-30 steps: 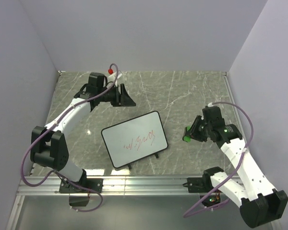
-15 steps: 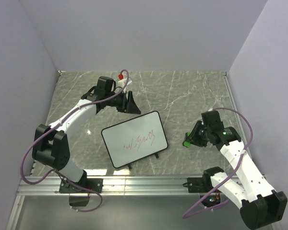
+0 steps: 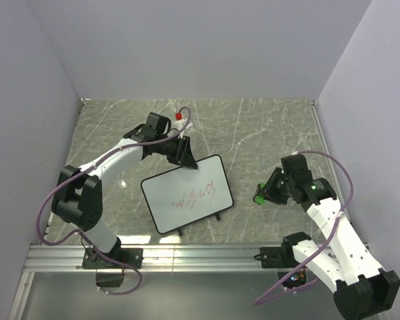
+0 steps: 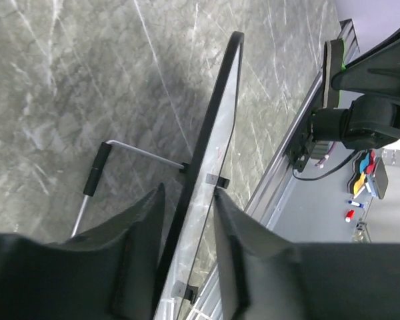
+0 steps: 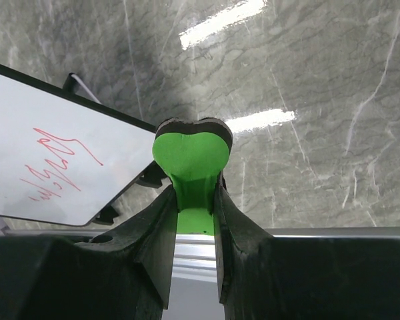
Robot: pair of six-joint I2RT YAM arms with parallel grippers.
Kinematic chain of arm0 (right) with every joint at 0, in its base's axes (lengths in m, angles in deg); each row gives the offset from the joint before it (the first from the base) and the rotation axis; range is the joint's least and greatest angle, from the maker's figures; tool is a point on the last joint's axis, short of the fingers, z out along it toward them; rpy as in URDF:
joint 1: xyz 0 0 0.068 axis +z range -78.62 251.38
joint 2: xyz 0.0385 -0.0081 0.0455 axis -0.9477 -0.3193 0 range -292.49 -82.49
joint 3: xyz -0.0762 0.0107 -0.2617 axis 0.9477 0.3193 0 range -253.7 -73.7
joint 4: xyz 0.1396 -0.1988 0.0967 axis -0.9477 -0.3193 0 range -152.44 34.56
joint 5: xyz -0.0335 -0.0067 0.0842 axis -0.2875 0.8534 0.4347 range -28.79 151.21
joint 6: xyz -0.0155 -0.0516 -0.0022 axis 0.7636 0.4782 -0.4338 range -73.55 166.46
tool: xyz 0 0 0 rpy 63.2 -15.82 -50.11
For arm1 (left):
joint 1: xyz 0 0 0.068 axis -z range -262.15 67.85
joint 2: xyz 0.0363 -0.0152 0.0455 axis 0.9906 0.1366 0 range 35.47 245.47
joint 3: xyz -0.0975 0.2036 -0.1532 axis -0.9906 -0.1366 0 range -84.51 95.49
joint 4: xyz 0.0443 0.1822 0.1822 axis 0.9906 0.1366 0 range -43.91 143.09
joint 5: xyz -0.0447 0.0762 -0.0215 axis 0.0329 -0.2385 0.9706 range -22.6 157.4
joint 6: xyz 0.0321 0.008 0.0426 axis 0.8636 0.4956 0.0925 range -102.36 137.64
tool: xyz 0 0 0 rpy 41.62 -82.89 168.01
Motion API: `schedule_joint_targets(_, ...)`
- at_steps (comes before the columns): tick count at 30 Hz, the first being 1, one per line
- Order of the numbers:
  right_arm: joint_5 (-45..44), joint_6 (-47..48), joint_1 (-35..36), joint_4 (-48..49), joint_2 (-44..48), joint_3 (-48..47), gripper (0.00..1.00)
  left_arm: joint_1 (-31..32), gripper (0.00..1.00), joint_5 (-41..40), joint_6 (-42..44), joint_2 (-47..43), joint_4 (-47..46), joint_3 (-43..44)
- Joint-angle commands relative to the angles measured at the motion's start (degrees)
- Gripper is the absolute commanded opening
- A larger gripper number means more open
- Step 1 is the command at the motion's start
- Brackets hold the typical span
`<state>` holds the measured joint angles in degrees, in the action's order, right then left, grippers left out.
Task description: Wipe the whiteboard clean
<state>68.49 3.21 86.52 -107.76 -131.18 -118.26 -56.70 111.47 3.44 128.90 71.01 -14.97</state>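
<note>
Straddling whiteboard (image 3: pixel 177 200) far rim; L end effector (image 3: pixel 187 162).

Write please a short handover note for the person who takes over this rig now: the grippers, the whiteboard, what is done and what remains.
Left gripper: its fingers straddle the far rim of the whiteboard; whether they pinch it, I cannot tell.
Right gripper: shut on the green eraser, to the right of the board and clear of it.
Whiteboard: mid-table, with red writing on its face.
Done: eraser in hand.
Left: steady the board, then wipe off all the writing.
</note>
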Motion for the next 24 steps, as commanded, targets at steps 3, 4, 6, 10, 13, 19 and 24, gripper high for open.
schedule_joint_targets(3,0.71,-1.05,0.42,0.98,2.54,0.87,0.00,0.91,0.25,1.54,1.89,0.44,0.65,-0.37)
schedule_joint_targets(4,1.84,-0.88,0.42,1.51,2.63,1.05,0.00,1.00,0.22,1.45,1.98,0.61,1.17,-0.19)
schedule_joint_targets(6,3.51,-0.44,1.12,4.05,3.07,1.14,0.00,1.35,0.16,0.84,2.15,0.70,1.44,-0.19)
schedule_joint_targets(10,7.03,-0.26,4.19,9.50,3.16,0.52,0.00,2.23,0.11,-1.27,2.51,0.26,1.97,-1.59)
schedule_joint_targets(13,7.04,-0.96,8.23,13.11,1.67,0.44,0.00,2.85,0.03,-3.28,2.59,-0.35,2.05,-3.00)
schedule_joint_targets(19,4.58,-3.51,15.88,19.79,-5.35,-0.26,0.00,3.02,0.00,-5.57,1.28,-2.90,0.04,-7.30)
schedule_joint_targets(24,2.47,-3.78,21.76,24.54,-16.58,-4.39,0.00,3.11,0.00,-8.74,0.92,-6.06,-1.11,-10.56)
